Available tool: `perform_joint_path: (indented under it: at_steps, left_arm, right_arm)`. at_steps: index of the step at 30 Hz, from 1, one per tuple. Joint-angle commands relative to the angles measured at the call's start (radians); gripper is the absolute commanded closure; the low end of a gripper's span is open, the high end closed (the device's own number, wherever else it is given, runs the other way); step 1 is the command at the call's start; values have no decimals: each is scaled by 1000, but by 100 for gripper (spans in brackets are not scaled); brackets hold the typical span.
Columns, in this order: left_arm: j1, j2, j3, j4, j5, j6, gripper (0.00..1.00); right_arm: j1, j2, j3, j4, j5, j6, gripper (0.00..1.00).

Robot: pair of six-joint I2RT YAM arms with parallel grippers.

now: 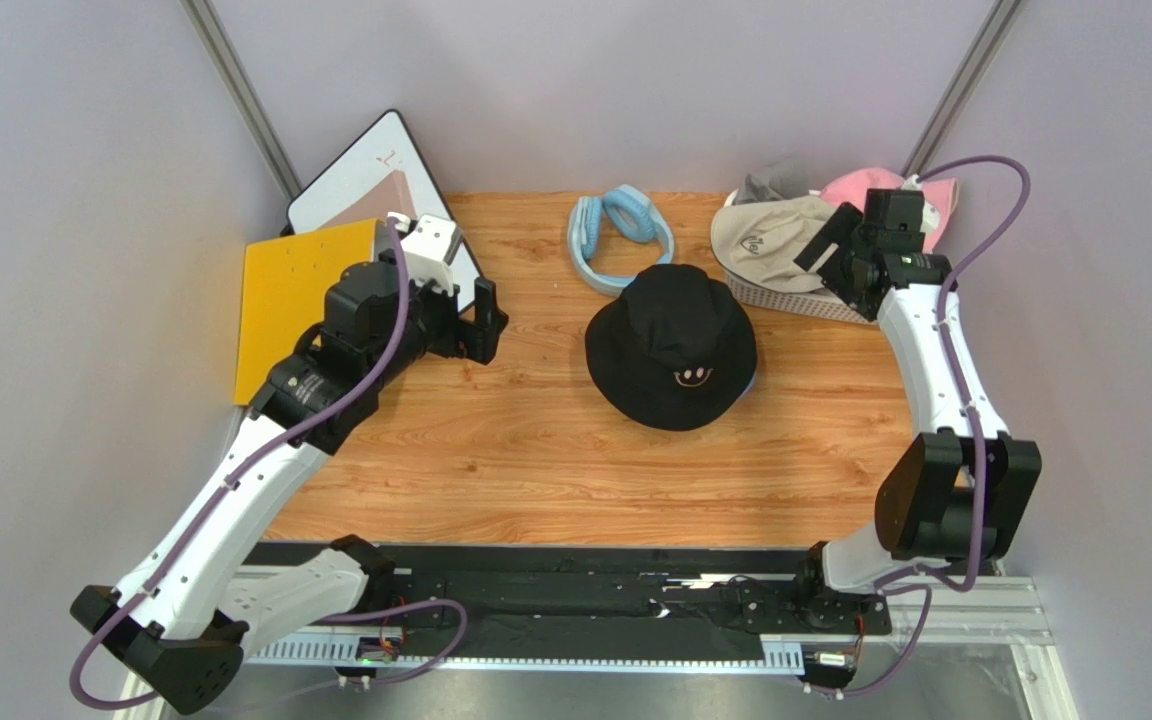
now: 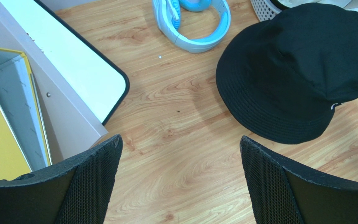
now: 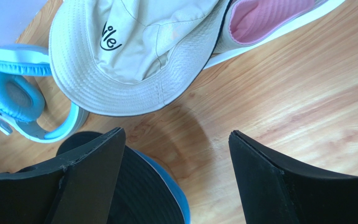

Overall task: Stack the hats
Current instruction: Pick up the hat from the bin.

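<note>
On the desk (image 1: pixel 537 450) in the top external view, the black hat (image 1: pixel 672 348) lies crown-up at the middle. A sliver of blue hat (image 1: pixel 749 393) shows under its right brim, so the stack looks begun. Far right, a white basket (image 1: pixel 808 305) holds the rest. The beige hat (image 1: pixel 767 240) drapes over its left rim, with the pink hat (image 1: pixel 856 186) and a grey hat (image 1: pixel 764 183) behind it. The right jaws hover just beside the beige hat, open, so this arm is much the nearer to it. The left jaws hang apart from the stack, to its left, near a yellow folder (image 1: pixel 285 300).

From the left wrist, the left jaws stand wide with nothing between them, only bare desk. The black hat (image 2: pixel 297 70) lies ahead and to the right, and the light blue ring (image 2: pixel 192 23) is beyond it to the left.

From the right wrist, the right jaws are wide and empty. The beige hat (image 3: pixel 134 51) lies straight ahead and slightly left. Its brim hangs over the basket rim toward the jaws, with its longer spread running across the view. The pink hat (image 3: pixel 269 18) sits inside, ahead to the right. The stack's black brim and blue edge (image 3: pixel 178 196) lie under the left finger. I judge the beige brim to be the next grasp, followed by a short carry back onto the black hat.
</note>
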Motion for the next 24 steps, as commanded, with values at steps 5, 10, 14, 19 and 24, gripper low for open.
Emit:
perform_joint_path:
  at_steps: [5, 10, 14, 19, 24]
  left_arm:
    - [4, -5, 1, 6, 5, 18, 1]
    - [4, -5, 0, 3, 0, 18, 1]
    - [4, -5, 0, 3, 2, 16, 1]
    - [4, -5, 1, 3, 2, 18, 1]
    - [4, -8, 1, 1, 2, 18, 1]
  right_arm:
    - [3, 83, -60, 218, 31, 205, 15]
    - [6, 129, -84, 299, 56, 287, 19]
    - [17, 168, -75, 316, 96, 314, 20]
    - [47, 218, -71, 347, 166, 340, 21]
    - [61, 229, -98, 405, 220, 378, 27]
